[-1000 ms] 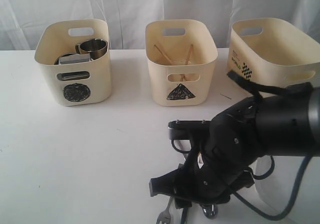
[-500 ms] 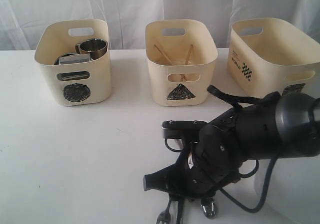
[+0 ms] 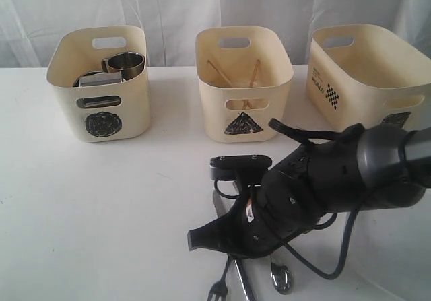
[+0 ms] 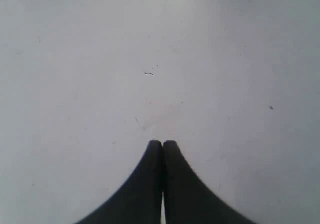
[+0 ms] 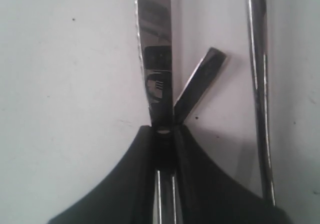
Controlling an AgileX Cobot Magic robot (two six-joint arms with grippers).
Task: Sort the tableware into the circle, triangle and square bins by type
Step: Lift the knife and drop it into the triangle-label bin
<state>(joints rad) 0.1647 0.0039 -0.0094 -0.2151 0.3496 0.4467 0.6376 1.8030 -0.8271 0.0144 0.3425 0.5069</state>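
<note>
Three cream plastic bins stand along the back of the white table (image 3: 81, 207), same places as a second ago. The left gripper (image 4: 162, 144) has its black fingers pressed together on nothing, over bare table. The cream bin with a black circle label (image 3: 99, 92) is at left and holds a steel handled mug (image 3: 126, 64), with more steel ware beside it that is hard to make out. The cream bin with a black triangle label (image 3: 244, 85) is in the middle, with two wooden chopsticks (image 3: 221, 73) leaning inside.

Changes are all at the front. The black right arm (image 3: 316, 180) has swung left and lower. The steel fork (image 3: 219, 289) is more exposed now, and a knife blade shows left of the wrist. The right gripper (image 5: 163, 131) has gone from wide to pinched, fingertips clamped on the steel knife (image 5: 155, 58) at mid length. Cannot tell if the knife is off the table.

The knife's long axis runs front to back, blade pointing away toward the bins, handle toward the near edge. The fork has its tines at the near edge, and its handle angles up-right under the gripper; its flat end sticks out past the fingertips, right of the knife and clear of it. The steel spoon (image 3: 281, 277) has its bowl at the near edge, and its thin handle runs alongside the knife, apart from it. The cream bin with a checkered label (image 3: 357, 79) is at the far right.
</note>
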